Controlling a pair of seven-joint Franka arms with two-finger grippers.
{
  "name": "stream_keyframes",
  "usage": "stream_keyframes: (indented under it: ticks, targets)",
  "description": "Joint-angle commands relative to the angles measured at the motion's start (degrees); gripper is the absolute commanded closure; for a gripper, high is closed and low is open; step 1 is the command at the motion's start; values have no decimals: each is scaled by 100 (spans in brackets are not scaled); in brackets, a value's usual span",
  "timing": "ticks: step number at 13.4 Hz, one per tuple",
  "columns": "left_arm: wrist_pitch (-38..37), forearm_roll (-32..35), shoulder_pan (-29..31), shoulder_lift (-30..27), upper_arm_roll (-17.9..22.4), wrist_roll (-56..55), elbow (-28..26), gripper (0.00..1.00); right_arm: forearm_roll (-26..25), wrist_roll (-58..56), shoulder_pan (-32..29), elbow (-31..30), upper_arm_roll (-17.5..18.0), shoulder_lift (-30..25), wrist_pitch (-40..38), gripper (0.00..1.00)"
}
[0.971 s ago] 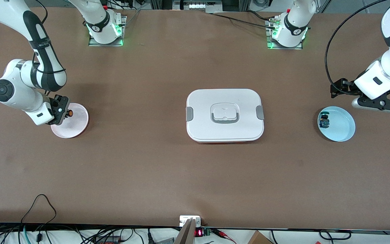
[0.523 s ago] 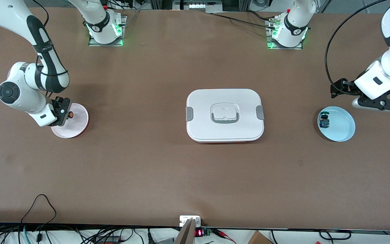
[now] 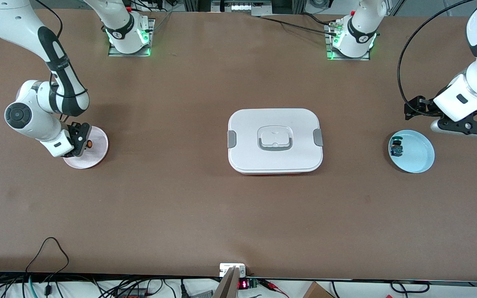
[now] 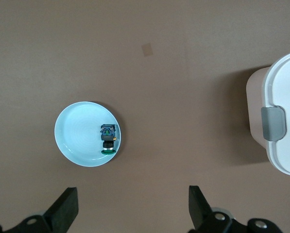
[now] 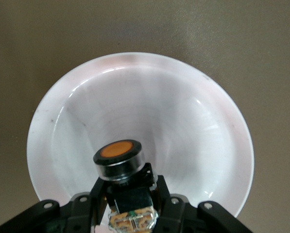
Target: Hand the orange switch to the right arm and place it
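My right gripper [image 3: 83, 142] is shut on the orange switch [image 3: 90, 144], holding it by its black body just over the pink plate [image 3: 97, 151] at the right arm's end of the table. In the right wrist view the orange switch's [image 5: 118, 156] cap points out over the pink plate's [image 5: 135, 63] bowl, with the right gripper [image 5: 131, 194] clamped on either side of the body. My left gripper [image 3: 464, 127] waits open beside the blue plate [image 3: 418, 155]. Nothing lies between the left gripper's [image 4: 132, 211] fingers in its wrist view.
A blue-green switch [image 3: 396, 148] lies on the blue plate [image 4: 76, 141], where the left wrist view also shows that switch [image 4: 108, 138]. A white lidded box [image 3: 275, 140] with grey clips sits mid-table, and its end [image 4: 281, 121] shows in the left wrist view. Cables trail along the table's edge nearest the front camera.
My right gripper has shifted slightly over the pink plate with the orange switch still held, and the arm's elbow moved with it. The left arm has not moved.
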Motion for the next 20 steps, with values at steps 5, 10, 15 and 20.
stream_keyframes:
  ticks: [5, 10, 15, 20]
  targets:
    - [61, 135, 32, -107, -24, -53, -88, 0, -59, -5, -45, -79, 42, 36, 126, 83]
    - [61, 135, 50, -107, -7, -27, -62, 0, -41, -4, -53, -79, 42, -60, 73, 1]
    - [53, 117, 50, -116, 2, -17, -36, 0, 12, 22, -54, -26, 42, -377, -119, 0]
    - [-17, 47, 164, -116, 46, 26, 149, 0, 687, 22, -18, 193, 42, -737, -444, 0]
